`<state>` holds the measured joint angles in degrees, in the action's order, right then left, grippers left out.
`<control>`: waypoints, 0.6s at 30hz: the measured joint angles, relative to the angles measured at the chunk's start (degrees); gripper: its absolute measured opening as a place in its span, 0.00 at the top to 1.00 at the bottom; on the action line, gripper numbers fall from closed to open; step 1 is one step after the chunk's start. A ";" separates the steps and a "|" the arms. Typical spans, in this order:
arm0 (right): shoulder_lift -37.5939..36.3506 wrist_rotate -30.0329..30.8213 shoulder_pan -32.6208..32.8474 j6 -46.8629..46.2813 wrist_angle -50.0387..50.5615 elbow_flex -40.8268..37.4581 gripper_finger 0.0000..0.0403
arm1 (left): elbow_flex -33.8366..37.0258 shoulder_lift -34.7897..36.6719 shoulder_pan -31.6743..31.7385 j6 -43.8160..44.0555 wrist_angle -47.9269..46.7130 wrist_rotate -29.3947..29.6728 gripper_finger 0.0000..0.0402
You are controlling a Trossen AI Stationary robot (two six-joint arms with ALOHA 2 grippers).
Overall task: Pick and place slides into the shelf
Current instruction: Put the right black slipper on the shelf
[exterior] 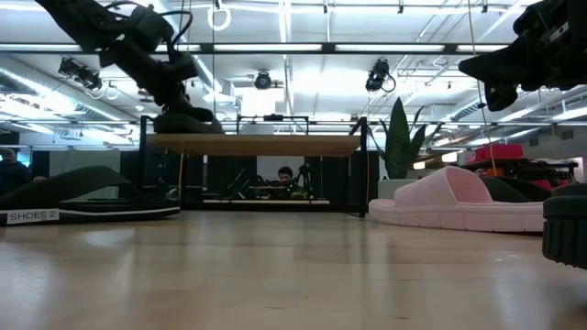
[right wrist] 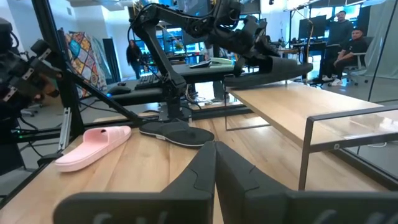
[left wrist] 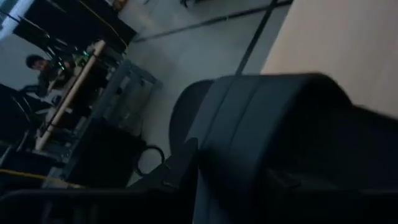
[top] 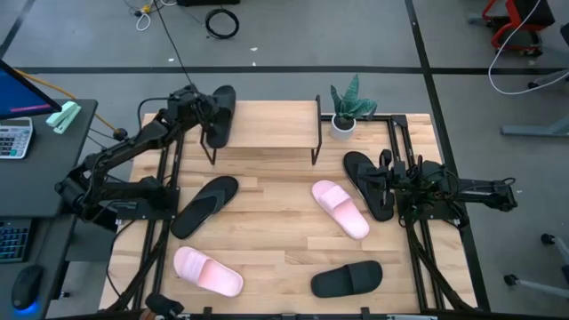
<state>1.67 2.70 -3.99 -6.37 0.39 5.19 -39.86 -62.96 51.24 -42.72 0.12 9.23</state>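
Observation:
My left gripper [top: 209, 116] holds a black wide-strap slide [top: 224, 111] at the left end of the shelf [top: 267, 129], a low rack with a pale plank top on black legs. My right gripper [right wrist: 214, 155] is shut and holds nothing. It hovers above the table's right side, beside a black flip-flop [top: 366, 178]. Lying flat on the table are another black flip-flop [top: 204, 205], two pink slides [top: 340, 210] [top: 206, 272] and a second black slide [top: 347, 279]. My left gripper holds the black slide by its left side near the strap [left wrist: 267, 124], slanting down from the table's left. The gripper body hides the fingers, so the kind of hold cannot be told. The slide's sole [exterior: 188, 122] lies about level on the plank's left end, one end past its far edge.
A potted plant [top: 347, 107] stands just right of the shelf's right end. The rest of the plank [exterior: 275, 144] is bare. Black frame rails run along both table sides. People sit in the room beyond the table.

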 joint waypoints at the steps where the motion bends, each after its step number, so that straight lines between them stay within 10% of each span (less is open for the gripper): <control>1: 0.02 0.00 0.00 0.00 0.02 0.00 0.97 | 0.00 0.02 -0.02 0.02 -1.06 0.33 0.70; 18: 0.02 0.00 -0.02 0.01 0.02 0.00 0.97 | -0.07 1.03 -1.73 0.27 -3.50 8.40 0.52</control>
<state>1.69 2.70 -4.01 -6.36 0.40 5.19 -39.92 -61.92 49.51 -42.45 -3.38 17.63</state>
